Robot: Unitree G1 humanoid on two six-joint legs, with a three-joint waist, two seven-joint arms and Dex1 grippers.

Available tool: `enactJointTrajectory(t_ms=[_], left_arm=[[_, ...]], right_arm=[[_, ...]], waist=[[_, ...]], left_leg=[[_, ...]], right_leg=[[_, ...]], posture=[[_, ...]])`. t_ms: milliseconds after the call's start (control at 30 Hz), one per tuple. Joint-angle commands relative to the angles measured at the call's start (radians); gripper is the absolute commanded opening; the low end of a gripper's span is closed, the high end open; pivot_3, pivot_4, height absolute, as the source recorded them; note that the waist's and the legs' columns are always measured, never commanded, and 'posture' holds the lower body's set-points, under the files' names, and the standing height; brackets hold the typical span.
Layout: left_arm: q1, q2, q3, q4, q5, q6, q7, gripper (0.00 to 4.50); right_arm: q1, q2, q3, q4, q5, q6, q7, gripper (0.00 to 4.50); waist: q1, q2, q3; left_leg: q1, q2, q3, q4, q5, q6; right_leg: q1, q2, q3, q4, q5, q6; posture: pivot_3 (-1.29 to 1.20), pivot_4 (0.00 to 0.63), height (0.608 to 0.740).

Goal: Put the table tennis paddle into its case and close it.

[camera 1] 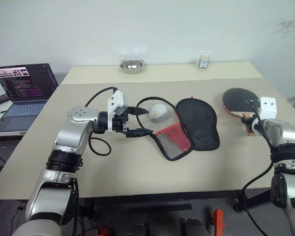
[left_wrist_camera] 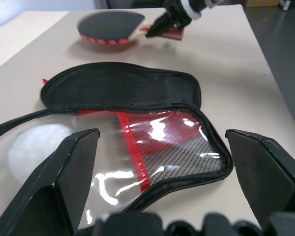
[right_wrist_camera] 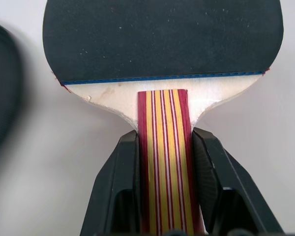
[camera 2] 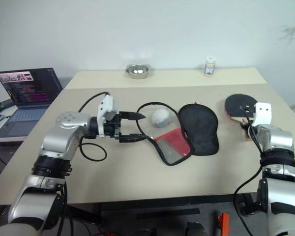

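Pick-up step: right gripper (right_wrist_camera: 164, 152) is clamping the handle of the table tennis paddle (camera 1: 240, 101), lying at right of frame. Left gripper (camera 1: 137, 121) is hovering spread wide, empty, beside the case (camera 1: 189, 127), lying unzipped mid-table. Next: carry paddle over, blade-first into the opening.

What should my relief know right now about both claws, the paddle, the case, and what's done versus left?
Right claw: shut on the striped handle of the table tennis paddle, at the table's right side.
Left claw: open, empty, beside the case, facing its opened end.
Case: lying mid-table, unzipped, black half folded back, red mesh half toward the left claw. A white ball sits in it.
Done: case opened, paddle gripped.
Left: carry the paddle over, slide it in, close the zipper.
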Motion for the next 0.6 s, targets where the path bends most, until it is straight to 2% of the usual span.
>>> enactJointTrajectory(t_ms=[33,167,333,400,600], left_arm=[[-0.002,0.022,0.039,-0.027,-0.015,-0.010,0.011,4.50],[-0.005,0.021,0.038,-0.030,-0.018,-0.007,0.016,4.50],[-0.008,0.021,0.029,-0.020,-0.004,-0.025,0.024,4.50],[-0.006,0.020,0.026,-0.017,-0.003,-0.031,0.020,4.50],[-0.009,0.015,0.022,0.021,0.005,-0.066,0.012,4.50]], right_arm=[[0.032,0.096,-0.040,-0.351,0.083,0.155,-0.068,1.08],[0.111,0.266,-0.041,-0.586,0.124,0.295,-0.160,1.08],[0.167,0.419,-0.050,-0.669,0.113,0.314,-0.256,1.08],[0.183,0.448,-0.047,-0.677,0.111,0.310,-0.274,1.08],[0.209,0.439,-0.015,-0.635,0.085,0.272,-0.263,1.08]], waist=[[0.000,0.000,0.000],[0.008,0.000,0.000],[0.020,0.000,0.000],[0.022,0.000,0.000],[0.019,0.000,0.000]], left_leg=[[0.000,0.000,0.000,0.000,0.000,0.000],[0.000,0.000,-0.001,0.001,0.000,0.000],[0.000,-0.001,-0.001,0.001,0.000,0.000],[0.000,-0.001,-0.001,0.001,0.000,0.000],[0.000,-0.001,-0.001,0.001,0.000,0.000]], right_leg=[[0.000,0.000,0.000,0.000,0.000,0.000],[0.000,0.000,0.000,0.000,0.000,0.000],[0.000,0.000,-0.001,0.001,0.000,0.000],[0.000,0.000,-0.001,0.001,0.000,0.000],[0.000,0.000,0.000,0.001,0.000,0.000]], posture=[[0.00,0.150,0.740],[0.00,0.150,0.740],[0.00,0.150,0.740],[0.00,0.150,0.740],[0.00,0.150,0.740]])
